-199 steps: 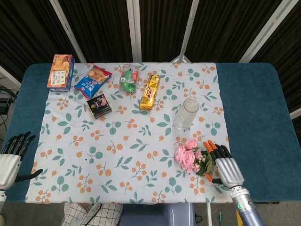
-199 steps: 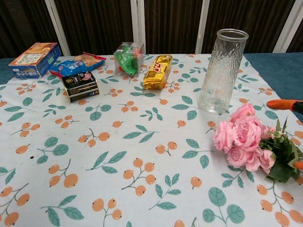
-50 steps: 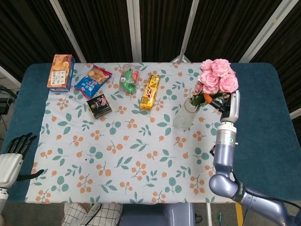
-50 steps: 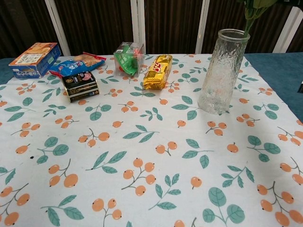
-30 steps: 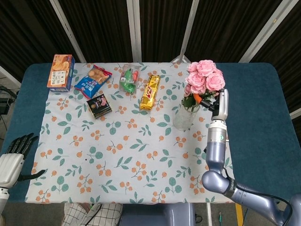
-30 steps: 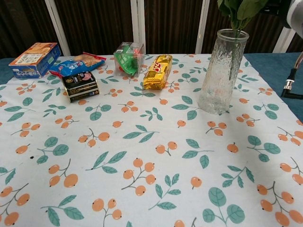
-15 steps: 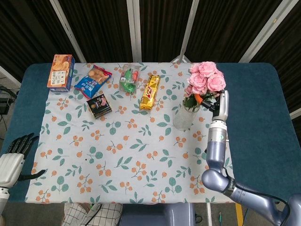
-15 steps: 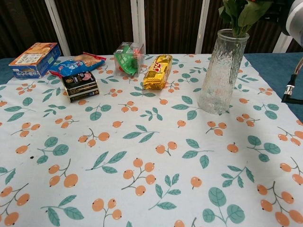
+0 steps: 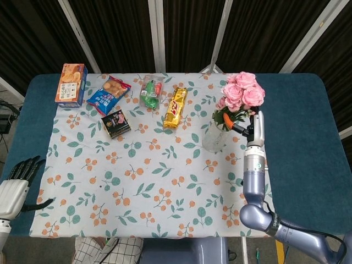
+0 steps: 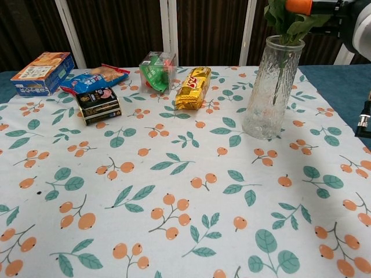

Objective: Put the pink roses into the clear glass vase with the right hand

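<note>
The pink roses (image 9: 241,91) stand above the clear glass vase (image 9: 215,135) at the right of the floral cloth. Their green stems (image 10: 287,23) reach down into the vase (image 10: 270,87) in the chest view, where a thin stem shows through the glass. My right hand (image 9: 242,125) grips the stems just above the rim, an orange fingertip (image 10: 298,6) against the leaves. The blooms are cut off at the top of the chest view. My left hand (image 9: 15,181) hovers off the cloth at the table's front left, fingers apart and holding nothing.
Snacks line the back of the table: an orange box (image 9: 70,83), a blue bag (image 9: 109,93), a clear box with green contents (image 9: 151,92), a yellow packet (image 9: 176,106) and a black packet (image 9: 115,123). My right forearm (image 9: 254,165) rises beside the vase.
The right hand picked the roses up from the cloth, carried them over the vase and has lowered them, so the stems now sit inside. The left hand has not moved.
</note>
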